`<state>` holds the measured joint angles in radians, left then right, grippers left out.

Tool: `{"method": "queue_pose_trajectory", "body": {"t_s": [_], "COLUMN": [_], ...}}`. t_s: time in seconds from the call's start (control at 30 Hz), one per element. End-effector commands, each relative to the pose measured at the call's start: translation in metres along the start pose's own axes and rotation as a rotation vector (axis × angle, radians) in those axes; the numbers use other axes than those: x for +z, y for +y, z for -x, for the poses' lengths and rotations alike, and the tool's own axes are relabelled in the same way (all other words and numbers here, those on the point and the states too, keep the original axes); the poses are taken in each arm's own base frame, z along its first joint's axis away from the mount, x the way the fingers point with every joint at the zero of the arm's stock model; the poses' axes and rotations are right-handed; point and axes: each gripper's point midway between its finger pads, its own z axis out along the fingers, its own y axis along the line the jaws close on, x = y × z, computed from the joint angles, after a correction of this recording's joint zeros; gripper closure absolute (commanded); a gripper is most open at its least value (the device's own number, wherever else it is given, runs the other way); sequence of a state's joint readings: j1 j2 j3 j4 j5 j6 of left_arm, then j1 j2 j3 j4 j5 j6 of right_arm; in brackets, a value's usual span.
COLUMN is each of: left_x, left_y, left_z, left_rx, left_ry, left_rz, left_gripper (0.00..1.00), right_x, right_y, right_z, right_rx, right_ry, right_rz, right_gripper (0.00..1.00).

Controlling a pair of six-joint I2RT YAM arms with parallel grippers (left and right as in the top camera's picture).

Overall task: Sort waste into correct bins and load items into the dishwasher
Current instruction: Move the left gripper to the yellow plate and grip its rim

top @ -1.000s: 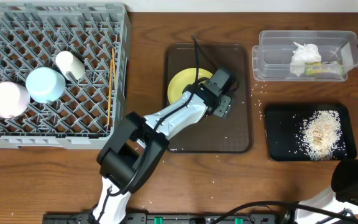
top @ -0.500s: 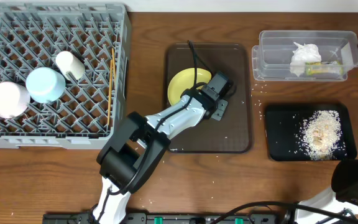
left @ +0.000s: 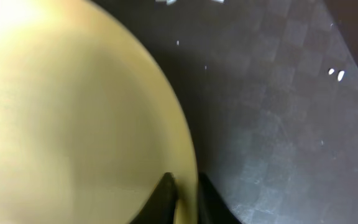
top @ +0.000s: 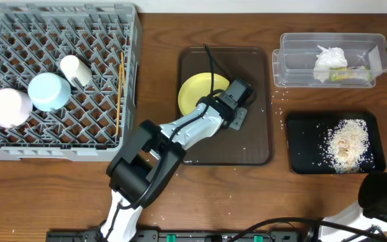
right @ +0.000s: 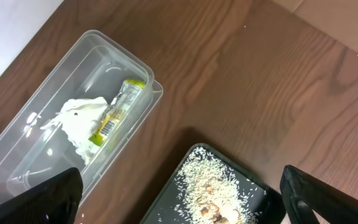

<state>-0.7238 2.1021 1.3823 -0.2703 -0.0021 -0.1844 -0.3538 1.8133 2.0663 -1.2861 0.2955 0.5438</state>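
On the brown serving tray (top: pixel 247 144) at mid-tabletop: pale yellow plate (top: pixel 199 94), rim pinched tight between the clenched left fingers (left: pixel 165 196). Off to the right, right fingers (right: pixel 39 199) spread wide, grasping nothing, above the clear tub (right: pixel 17 168) with tissue (right: pixel 73 121) and snack wrapper (right: pixel 118 106), beside the black tray (right: pixel 166 199) of rice scraps (right: pixel 213 186). In the grey rack (top: pixel 19 144): light blue bowl (top: pixel 49 91), white cup (top: pixel 76 70), chopsticks (top: pixel 120 87).

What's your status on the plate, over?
Left gripper shut on rim of yellow plate, still on brown tray. Right gripper open, empty. Nothing blocking route to dish rack.
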Motion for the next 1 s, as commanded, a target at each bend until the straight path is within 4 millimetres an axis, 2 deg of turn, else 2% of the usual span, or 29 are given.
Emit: {"method": "queue_pose_trajectory", "body": {"t_s": [0.0,0.1,0.23,0.37,0.47,0.57,0.67,0.73,0.8,0.87,0.93,0.97], "left_x": [0.015,0.006,-0.025,-0.076,-0.12,-0.153,-0.181,-0.201,-0.212,-0.216,-0.209,-0.2], "left_y": [0.006,0.004,0.005,0.017,0.02,0.024,0.04,0.058,0.067,0.069,0.066,0.059], "left_z": [-0.017,-0.007,0.02,0.055,0.075,0.084,0.092,0.098,0.1,0.1,0.093,0.084], "left_rx": [-0.008,-0.009,-0.022,-0.059,-0.025,-0.03,-0.052,-0.08,-0.093,-0.086,-0.081,-0.076], "left_ry": [0.051,0.024,-0.055,-0.172,-0.241,-0.28,-0.322,-0.364,-0.387,-0.389,-0.353,-0.311], "left_rz": [0.021,0.015,-0.001,-0.014,-0.123,-0.234,-0.28,-0.287,-0.302,-0.324,-0.328,-0.335], "left_gripper": [0.92,0.92,0.93,0.92,0.92,0.92,0.93,0.92,0.92,0.92,0.9,0.84], "right_x": [0.003,0.003,0.003,0.003,0.003,0.003,0.003,0.003,0.003,0.003,0.003,0.003], "right_y": [-0.002,-0.002,-0.002,-0.002,-0.002,-0.002,-0.002,-0.002,-0.002,-0.002,-0.002,-0.002], "right_z": [0.0,0.0,0.0,0.0,0.0,0.0,0.0,0.0,0.0,0.0,0.0,0.0], "right_rx": [-0.01,-0.01,-0.01,-0.01,-0.01,-0.01,-0.01,-0.01,-0.01,-0.01,-0.01,-0.01], "right_ry": [0.0,0.0,0.001,0.001,0.001,0.0,0.001,0.0,0.001,0.0,0.001,0.0], "right_rz": [-0.014,-0.014,-0.014,-0.014,-0.014,-0.014,-0.014,-0.014,-0.014,-0.014,-0.014,-0.014], "right_gripper": [0.01,0.01,0.01,0.01,0.01,0.01,0.01,0.01,0.01,0.01,0.01,0.01]}}
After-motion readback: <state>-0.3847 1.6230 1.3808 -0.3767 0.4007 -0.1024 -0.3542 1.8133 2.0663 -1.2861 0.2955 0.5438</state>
